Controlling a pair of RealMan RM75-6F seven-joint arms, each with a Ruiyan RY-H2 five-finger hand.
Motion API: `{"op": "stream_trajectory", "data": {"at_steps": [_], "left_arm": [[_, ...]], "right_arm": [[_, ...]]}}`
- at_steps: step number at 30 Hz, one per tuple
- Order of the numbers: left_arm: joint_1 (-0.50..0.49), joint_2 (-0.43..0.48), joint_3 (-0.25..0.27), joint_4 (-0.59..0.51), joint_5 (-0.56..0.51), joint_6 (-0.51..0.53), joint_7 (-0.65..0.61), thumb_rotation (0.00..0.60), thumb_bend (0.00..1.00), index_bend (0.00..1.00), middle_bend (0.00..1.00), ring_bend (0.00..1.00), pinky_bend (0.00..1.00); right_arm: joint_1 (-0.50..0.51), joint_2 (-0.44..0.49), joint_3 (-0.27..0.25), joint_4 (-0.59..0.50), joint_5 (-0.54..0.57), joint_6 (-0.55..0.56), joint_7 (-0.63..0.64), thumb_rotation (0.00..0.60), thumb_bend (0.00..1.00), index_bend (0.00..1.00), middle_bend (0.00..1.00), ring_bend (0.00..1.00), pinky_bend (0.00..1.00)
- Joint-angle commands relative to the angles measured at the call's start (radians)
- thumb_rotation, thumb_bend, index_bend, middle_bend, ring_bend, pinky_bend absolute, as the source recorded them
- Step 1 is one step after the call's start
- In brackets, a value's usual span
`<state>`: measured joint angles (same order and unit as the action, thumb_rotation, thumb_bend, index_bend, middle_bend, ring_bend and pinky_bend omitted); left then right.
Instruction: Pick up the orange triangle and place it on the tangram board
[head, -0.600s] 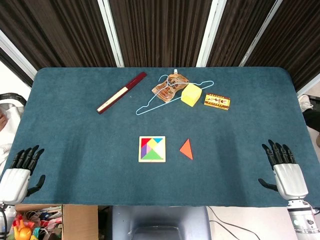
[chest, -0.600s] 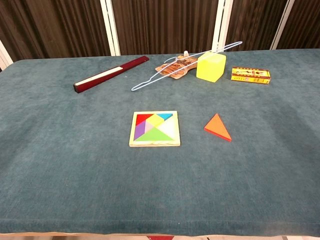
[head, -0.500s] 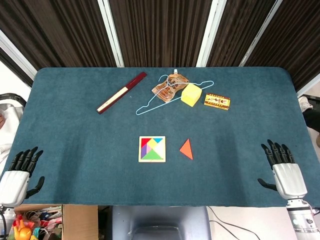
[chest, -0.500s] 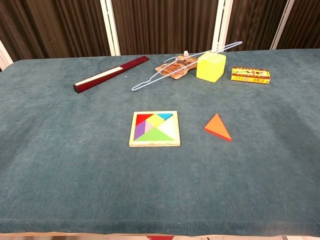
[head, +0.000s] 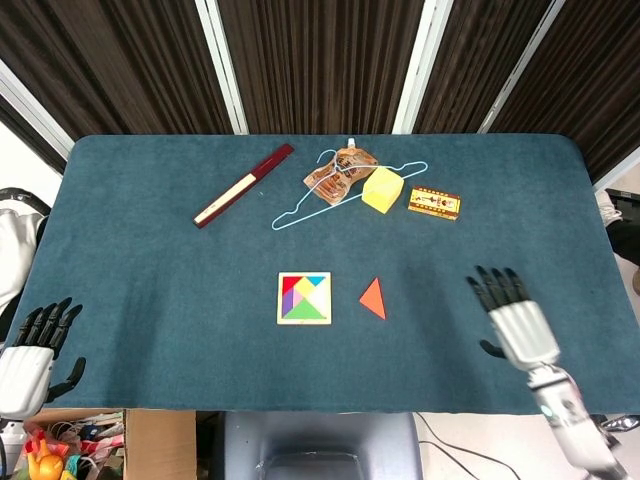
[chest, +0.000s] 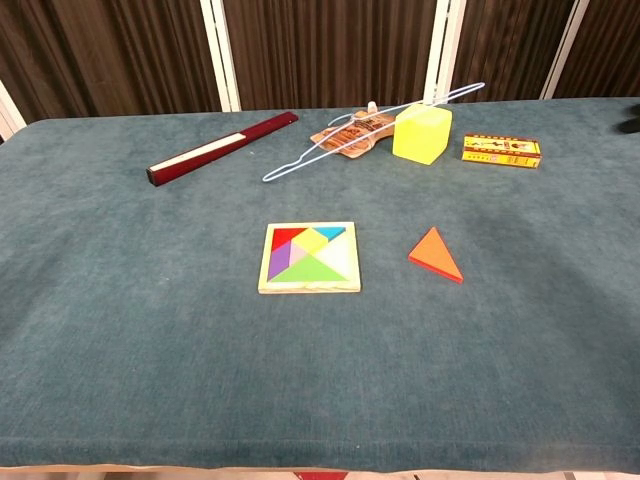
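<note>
Triangle (head: 372, 297) flat on worktop, left of right hand (head: 517, 321); thin, stiff, light. Pinch its edges. Hand empty, fingers spread. Board (head: 304, 298) further left.

Orange triangle (head: 373, 298); multicoloured tangram board (head: 304, 298), pale wood rim; teal table (head: 150, 270); yellow block (head: 382, 190).

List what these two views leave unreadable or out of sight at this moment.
- Left hand: head view only, low in the corner; chest view misses it.
- Right hand: head view shows its back only; palm hidden.
- Small printed box: lettering too small in both views.
- Packet under the wire hanger: partly covered by the yellow block.
</note>
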<state>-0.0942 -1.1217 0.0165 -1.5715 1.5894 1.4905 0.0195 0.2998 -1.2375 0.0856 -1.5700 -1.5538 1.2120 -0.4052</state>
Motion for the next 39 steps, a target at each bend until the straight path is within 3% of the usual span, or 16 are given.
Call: {"op": "stream_trajectory", "data": {"at_steps": [1, 6, 17, 30, 39], "left_arm": [[-0.018, -0.008, -0.006, -0.007, -0.006, -0.029, 0.032, 0.6, 0.44, 0.0, 0.0, 0.0, 0.07], [-0.025, -0.012, -0.004, -0.011, -0.011, -0.046, 0.054, 0.6, 0.44, 0.0, 0.0, 0.0, 0.07], [-0.024, -0.006, -0.005, -0.018, -0.022, -0.049, 0.055, 0.6, 0.44, 0.0, 0.0, 0.0, 0.07], [-0.03, 0.003, -0.011, -0.03, -0.04, -0.062, 0.046, 0.6, 0.44, 0.0, 0.0, 0.0, 0.07], [-0.03, 0.009, -0.009, -0.029, -0.039, -0.062, 0.031, 0.6, 0.44, 0.0, 0.0, 0.0, 0.07]], "right_arm": [[0.215, -0.078, 0.069, 0.005, 0.06, -0.278, -0.193, 0.6, 0.14, 0.15, 0.0, 0.0, 0.0], [0.317, -0.153, 0.089, 0.046, 0.141, -0.391, -0.307, 0.6, 0.17, 0.21, 0.0, 0.0, 0.0], [0.417, -0.248, 0.06, 0.119, 0.337, -0.445, -0.568, 0.6, 0.26, 0.27, 0.0, 0.0, 0.0], [0.492, -0.324, 0.019, 0.204, 0.409, -0.447, -0.577, 0.6, 0.3, 0.36, 0.0, 0.0, 0.0], [0.513, -0.332, -0.013, 0.206, 0.414, -0.419, -0.576, 0.6, 0.36, 0.43, 0.0, 0.0, 0.0]]}}
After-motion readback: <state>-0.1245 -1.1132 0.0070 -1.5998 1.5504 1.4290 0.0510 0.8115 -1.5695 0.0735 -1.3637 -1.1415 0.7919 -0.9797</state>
